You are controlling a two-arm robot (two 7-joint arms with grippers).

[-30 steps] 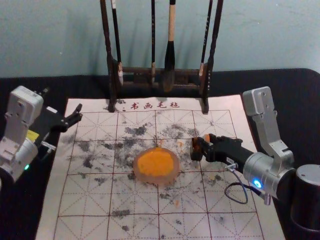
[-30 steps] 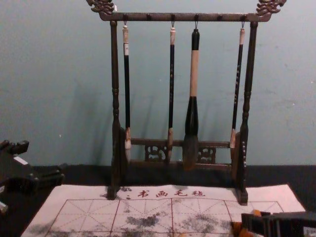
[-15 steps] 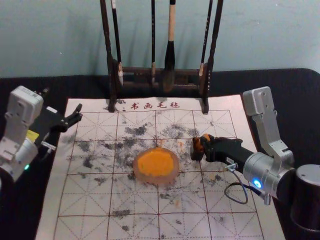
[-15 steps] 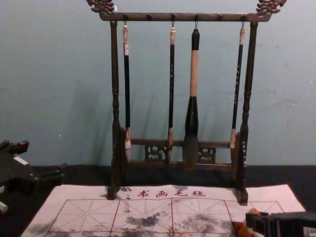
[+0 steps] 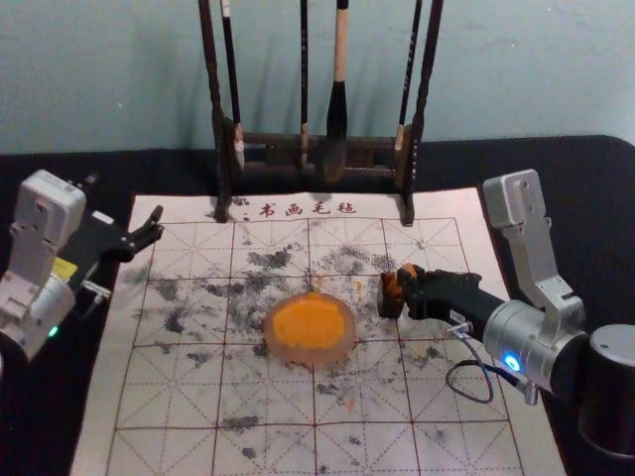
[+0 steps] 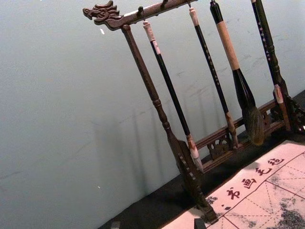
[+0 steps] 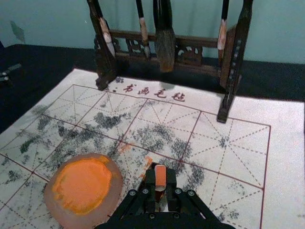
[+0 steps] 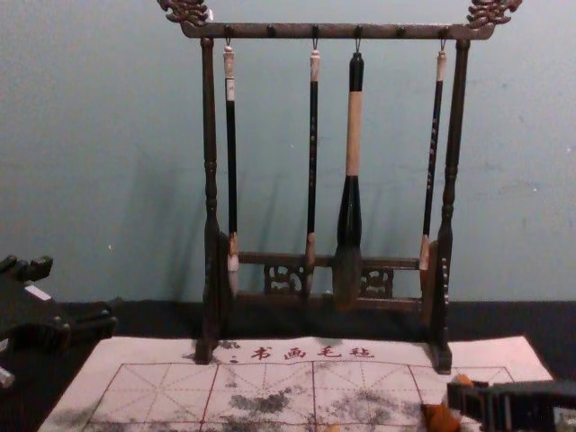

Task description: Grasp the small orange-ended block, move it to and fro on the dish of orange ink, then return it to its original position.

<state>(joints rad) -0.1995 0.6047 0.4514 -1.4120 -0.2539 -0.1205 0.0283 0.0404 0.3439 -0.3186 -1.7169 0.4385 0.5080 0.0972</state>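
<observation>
At the right of the orange ink dish (image 5: 337, 353) in the head view, my right gripper (image 5: 408, 288) is shut on the small block (image 5: 392, 295), whose surface shows dark brown and orange. Between the fingers of my right gripper (image 7: 161, 187) in the right wrist view, the orange end of the block (image 7: 160, 174) is visible, apart from the dish (image 7: 116, 183). Its underside is hidden. My left gripper (image 5: 124, 206) is parked open off the mat's left edge; in the left wrist view, my left gripper (image 6: 157, 224) has its fingertips apart.
A dark wooden rack (image 5: 268, 141) with several hanging brushes stands at the back. The gridded white mat (image 5: 179, 397), stained black and orange, lies on the black-covered table (image 5: 585, 228).
My right gripper's fingers have come together on the block since a second ago. The left arm and the dish have stayed put.
</observation>
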